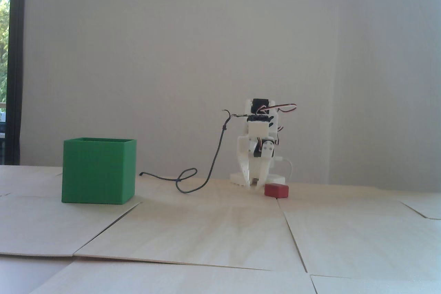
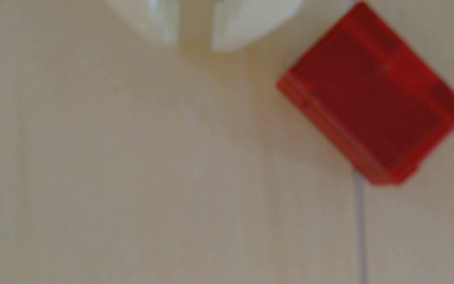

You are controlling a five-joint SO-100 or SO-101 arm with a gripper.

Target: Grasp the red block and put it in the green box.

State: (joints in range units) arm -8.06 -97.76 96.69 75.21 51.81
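The red block [image 1: 276, 190] lies flat on the pale wooden table [image 1: 220, 235], unheld, and in the wrist view it [image 2: 373, 95] sits turned at an angle across a seam between the table's panels, off to the right of the fingertips. The white end effector [image 1: 255, 181] points down with its tips close to the table, just beside the block on the left in the fixed view; in the wrist view its two tips [image 2: 194, 41] stand a narrow gap apart with nothing between them. That offset suggests the grasp is not yet lined up: the tips would need to shift toward the block and spread before closing. The green box [image 1: 98, 170] stands open-topped well apart to the left in the fixed view, awaiting the drop. A dark cable [image 1: 193, 180] loops across the table between arm and box.
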